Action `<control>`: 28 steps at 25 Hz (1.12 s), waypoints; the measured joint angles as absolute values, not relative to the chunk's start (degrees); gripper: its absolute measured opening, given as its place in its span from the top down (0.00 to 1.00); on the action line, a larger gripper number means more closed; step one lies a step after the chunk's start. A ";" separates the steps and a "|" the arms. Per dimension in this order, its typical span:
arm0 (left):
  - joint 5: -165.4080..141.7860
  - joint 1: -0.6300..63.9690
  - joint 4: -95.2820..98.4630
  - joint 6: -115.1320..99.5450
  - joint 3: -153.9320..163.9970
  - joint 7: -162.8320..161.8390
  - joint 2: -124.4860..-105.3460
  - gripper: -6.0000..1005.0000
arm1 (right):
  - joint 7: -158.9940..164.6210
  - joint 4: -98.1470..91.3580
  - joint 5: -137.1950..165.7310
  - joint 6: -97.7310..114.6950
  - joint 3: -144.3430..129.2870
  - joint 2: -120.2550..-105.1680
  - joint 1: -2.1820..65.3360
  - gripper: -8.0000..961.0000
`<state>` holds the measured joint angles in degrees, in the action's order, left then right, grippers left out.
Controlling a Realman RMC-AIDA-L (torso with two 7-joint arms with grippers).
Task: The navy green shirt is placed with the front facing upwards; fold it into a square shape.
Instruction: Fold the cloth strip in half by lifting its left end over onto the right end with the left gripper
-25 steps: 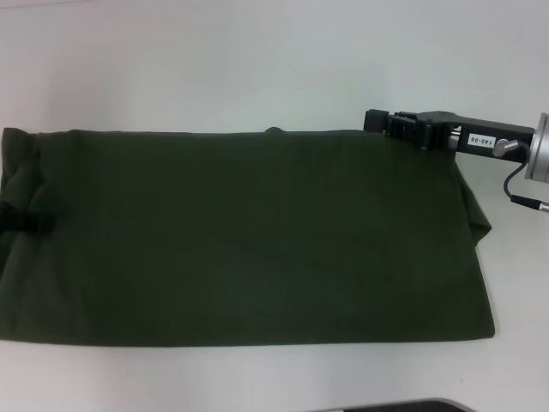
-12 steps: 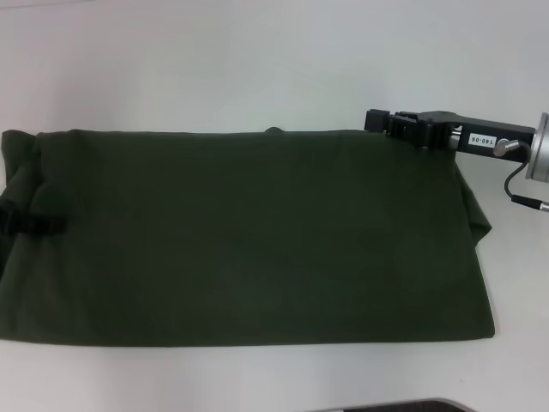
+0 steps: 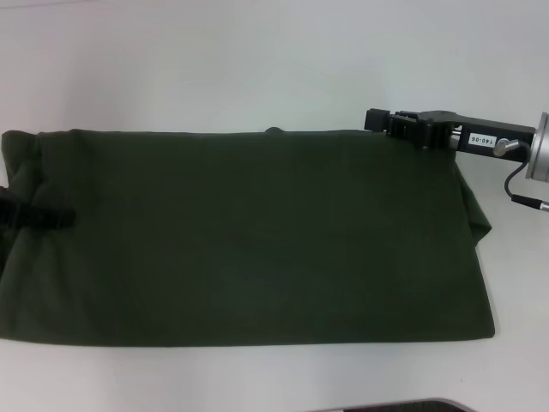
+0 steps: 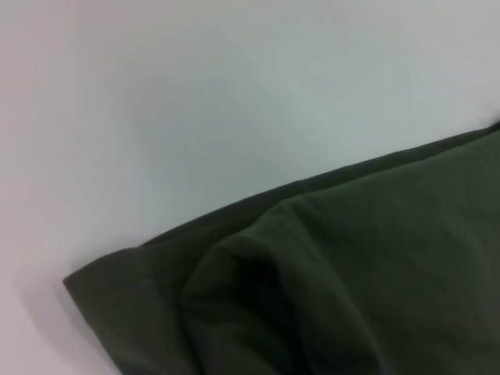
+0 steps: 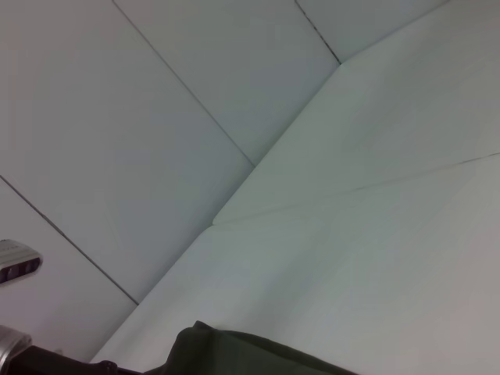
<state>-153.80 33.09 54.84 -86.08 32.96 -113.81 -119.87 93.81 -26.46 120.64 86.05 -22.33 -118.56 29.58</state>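
In the head view, the shirt [image 3: 249, 236] lies flat on the white desk [image 3: 257, 60]. It is already folded into a long dark green band that runs from the left edge of the picture almost to the right edge. No letters show on its upper face. Its near edge is straight, and the right end has a small extra layer of cloth that sticks out a little toward the right.

The right end effector [image 3: 377, 120] comes in from the right, low over the desk, and sits at the far right corner of the shirt. Its black body touches or covers the cloth edge there. If its fingers are apart or together, I cannot tell, because they are hidden by the body.

The left end effector [image 3: 30, 216] shows only as a small black part at the left edge, over the left end of the shirt, where the cloth is wrinkled. Its fingers also cannot be judged.

In the left wrist view, a corner of the shirt [image 4: 328, 289] lies on the desk [image 4: 195, 94]. Two layers are visible, the lower one reaching out beyond the upper one, with a soft rounded fold between them. No fingers appear here.

In the right wrist view, most of the picture is the desk [image 5: 375, 266] and a pale panelled wall behind it. Only a small piece of the shirt [image 5: 226, 355] appears at the picture's lower edge.
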 joint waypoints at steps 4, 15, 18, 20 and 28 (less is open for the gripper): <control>-153.80 33.15 54.84 -86.09 32.95 -113.81 -119.88 0.15 | 93.79 -26.45 120.59 86.04 -22.32 -118.56 29.53 0.92; -153.95 33.09 55.04 -86.27 32.87 -115.13 -119.93 0.17 | 93.77 -26.45 120.58 86.02 -22.32 -118.56 29.53 0.92; -153.30 33.13 55.11 -87.57 32.66 -115.39 -119.53 0.25 | 93.78 -26.45 120.58 86.05 -22.32 -118.56 29.53 0.92; -153.33 33.13 55.08 -87.89 32.67 -115.32 -119.41 0.34 | 93.78 -26.45 120.58 86.08 -22.32 -118.57 29.50 0.92; -153.27 32.95 54.79 -87.59 32.88 -115.22 -119.34 0.67 | 93.78 -26.45 120.58 86.29 -22.32 -118.57 29.37 0.92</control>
<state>-153.27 32.95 54.79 -87.59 32.88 -115.22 -119.34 93.78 -26.45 120.58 86.29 -22.33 -118.57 29.37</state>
